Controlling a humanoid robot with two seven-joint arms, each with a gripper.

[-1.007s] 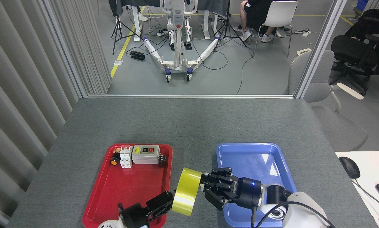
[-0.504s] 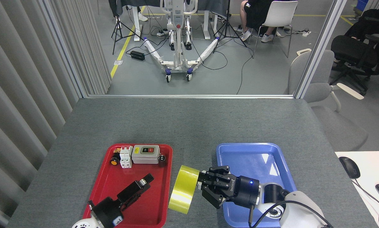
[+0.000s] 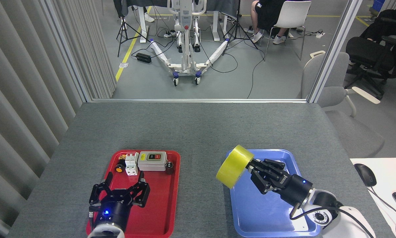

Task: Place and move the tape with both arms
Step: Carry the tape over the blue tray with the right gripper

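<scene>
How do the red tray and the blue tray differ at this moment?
The red tray holds electrical parts along its far edge; the blue tray shows nothing lying in it. The open left tool hangs over the red tray; the right tool, holding the tape, is over the blue one. Both are rimmed rectangles on the grey table.

Tape [image 3: 234,166] core hidden; fingertips behind roll.

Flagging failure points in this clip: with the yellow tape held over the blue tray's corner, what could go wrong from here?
1. The right pincer grips the tape at one end only, so the roll juts out unsupported and may tilt or slip.
2. The tape hangs over the far-left corner of the blue tray; released here, it could catch the rim and roll onto the table.
3. The left pincer is spread open above the red tray; lowering it could bump the switch box.
</scene>
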